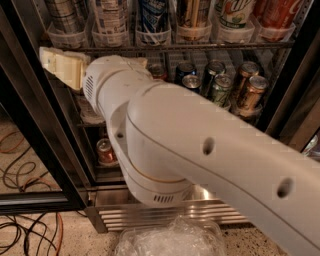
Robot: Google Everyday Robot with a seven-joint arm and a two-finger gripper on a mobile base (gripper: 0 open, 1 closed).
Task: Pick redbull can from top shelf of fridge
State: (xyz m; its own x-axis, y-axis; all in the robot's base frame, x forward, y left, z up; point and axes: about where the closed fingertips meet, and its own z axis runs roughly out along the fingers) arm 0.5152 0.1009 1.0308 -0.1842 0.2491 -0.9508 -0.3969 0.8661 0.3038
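Observation:
The redbull can (152, 16), blue and silver, stands in a clear tray on the top shelf (210, 47) of the fridge (35, 130), third from the left; its top is cut off by the frame edge. My gripper (56, 64), cream-coloured, is at the upper left, just below the top shelf's wire rack and under the two left trays. It is left of and lower than the redbull can and holds nothing that I can see. My white arm (200, 150) fills the middle of the view.
A silver-grey can (65, 15) and a white can with blue print (109, 15) stand left of the redbull can. Short soda cans (235, 85) sit on the middle rack, a red can (106, 151) lower. Steel base grille (165, 214), floor cables (25, 200), crumpled plastic (170, 241).

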